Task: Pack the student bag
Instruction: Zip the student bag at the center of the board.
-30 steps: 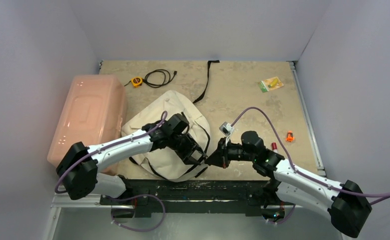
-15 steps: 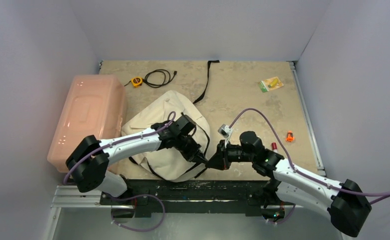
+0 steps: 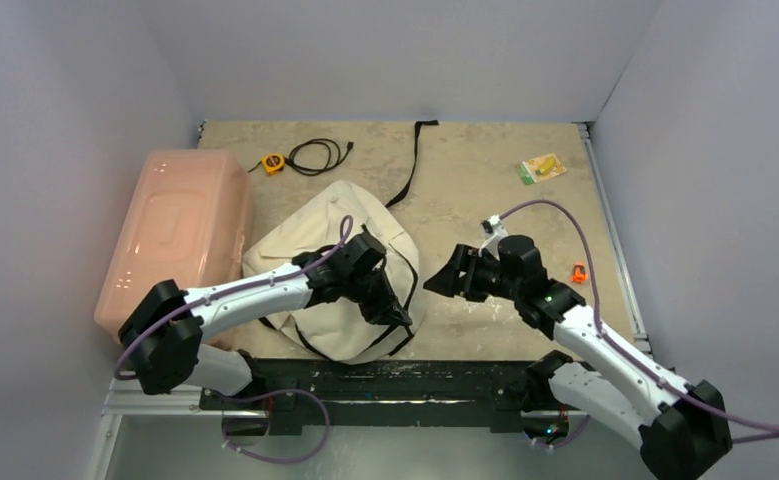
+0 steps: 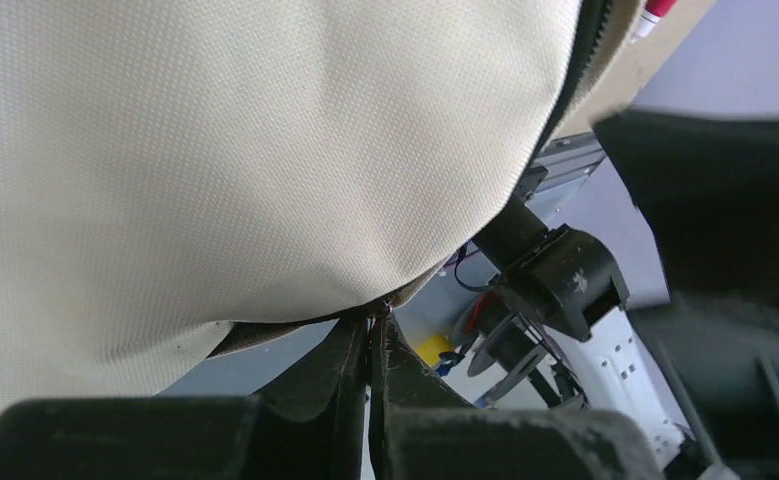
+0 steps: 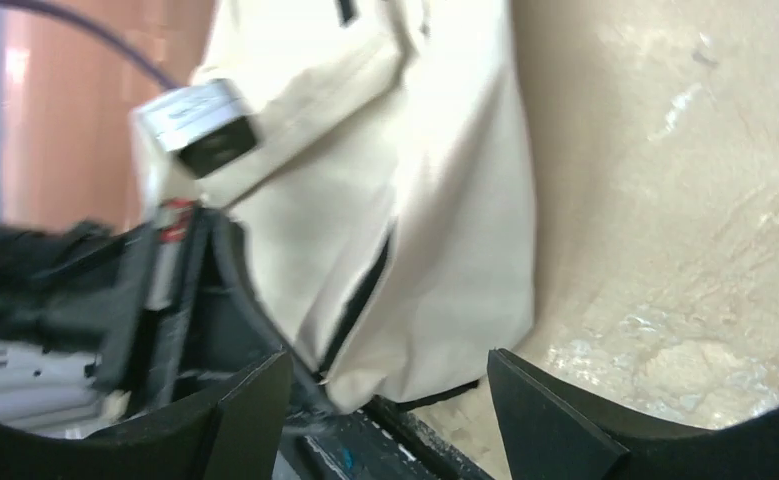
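The student bag, a cream canvas backpack with black straps, lies at the table's near edge, left of the middle. My left gripper is at the bag's near right corner. In the left wrist view its fingers are pressed together, pinching the bag's bottom seam, with the cream fabric filling the view above. My right gripper hovers just right of the bag. It is open with nothing between its fingers, and the bag's corner lies ahead of it.
A rigid pink bin stands left of the bag. A yellow tape measure, a coiled black cable and a loose black strap lie at the back. A yellow-green packet and a small orange piece lie to the right.
My right gripper has opened, let go at the bag's corner and moved toward the back of the table and slightly to the right. My left gripper has shut on the bag's near edge.
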Available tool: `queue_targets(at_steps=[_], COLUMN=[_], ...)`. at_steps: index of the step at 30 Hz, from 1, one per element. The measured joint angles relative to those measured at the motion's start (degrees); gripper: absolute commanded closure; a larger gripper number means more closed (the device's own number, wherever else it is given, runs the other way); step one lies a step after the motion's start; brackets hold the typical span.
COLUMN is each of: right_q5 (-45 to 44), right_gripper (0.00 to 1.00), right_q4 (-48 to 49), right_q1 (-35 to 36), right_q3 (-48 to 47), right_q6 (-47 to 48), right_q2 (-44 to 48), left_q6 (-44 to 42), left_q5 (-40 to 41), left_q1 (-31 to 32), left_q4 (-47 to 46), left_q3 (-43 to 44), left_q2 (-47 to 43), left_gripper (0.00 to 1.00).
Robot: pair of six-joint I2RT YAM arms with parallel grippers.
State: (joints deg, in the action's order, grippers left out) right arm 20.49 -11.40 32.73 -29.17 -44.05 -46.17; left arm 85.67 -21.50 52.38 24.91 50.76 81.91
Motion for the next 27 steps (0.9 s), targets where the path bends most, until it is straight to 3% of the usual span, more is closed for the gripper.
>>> queue_targets(at_steps=[5, 10, 14, 17, 27], right_q5=[-0.5, -2.29, -4.15, -4.42, -2.64], right_gripper=[0.29, 0.29, 0.63, 1.0, 1.0], right_q4=[2.36, 5.18, 7.69, 10.12, 11.32], right_q1=[-0.24, 3.89, 5.97, 6.08, -2.21], right_q3=[-2.91, -5.53, -6.29, -6.23, -5.84], right_q6=[-1.79, -2.4, -2.8, -4.09, -5.22], right_q2=[-13.46, -21.51, -23.41, -24.81, -26.29], left_q6=[-2.95, -4.33, -6.05, -8.22, -17.51], left_q5=[2.14, 1.4, 1.18, 2.1, 7.54], left_q1=[0.26, 0.31, 0.35, 0.33, 0.2], left_q4=[-3.23, -5.42, -5.79, -5.25, -2.47], left_q3=[-2.86, -3.82, -3.78, -3.13, -0.17], left_q2=[-5.11, -3.32, -2.21, -1.55, -0.24], left_gripper=[1.0, 1.0, 1.0, 1.0, 1.0])
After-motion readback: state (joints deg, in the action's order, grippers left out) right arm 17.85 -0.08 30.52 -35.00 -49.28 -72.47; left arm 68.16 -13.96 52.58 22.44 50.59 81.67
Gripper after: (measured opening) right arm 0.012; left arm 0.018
